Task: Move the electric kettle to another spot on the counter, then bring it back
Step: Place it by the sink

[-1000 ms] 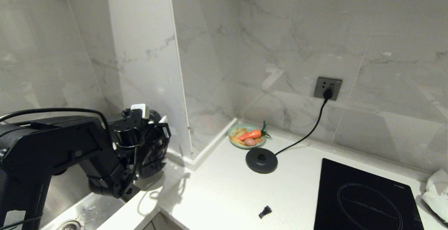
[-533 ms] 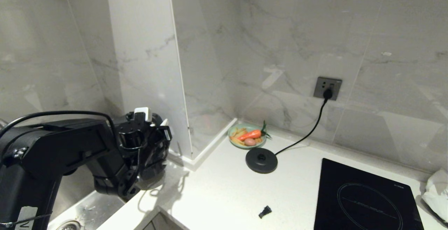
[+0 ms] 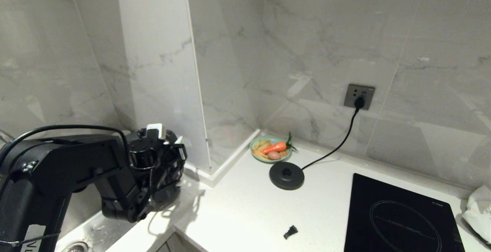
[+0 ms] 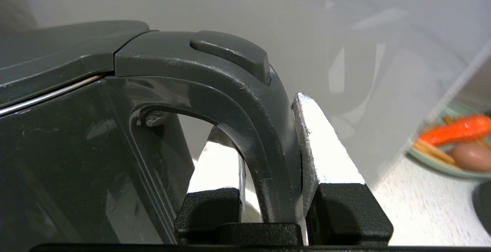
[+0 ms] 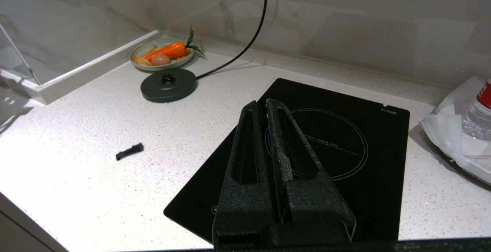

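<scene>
The black electric kettle point(image 3: 168, 190) is at the left end of the white counter point(image 3: 238, 213), between the sink and the marble pillar, mostly hidden behind my left gripper point(image 3: 168, 146). In the left wrist view the kettle point(image 4: 76, 129) fills the left and middle of the frame. Its loop handle point(image 4: 253, 102) runs between the white fingers point(image 4: 330, 148) of the left gripper point(image 4: 261, 117), which is shut on it. I cannot tell whether its base touches the counter. My right gripper point(image 5: 261, 104) hangs shut and empty above the induction hob point(image 5: 345, 137).
The round corded base disc point(image 3: 286, 175) lies mid-counter, its cable running to a wall socket point(image 3: 358, 96). A green plate point(image 3: 256, 155) holding a carrot and food stands behind it. A small black piece point(image 3: 290, 231) lies near the front edge. Steel sink point(image 3: 88, 233) at left, white bag point(image 3: 477, 210) at right.
My left arm has swung slightly right and sunk a little, carrying the kettle lower toward the counter. The grip stays the same. Nothing else has moved.
</scene>
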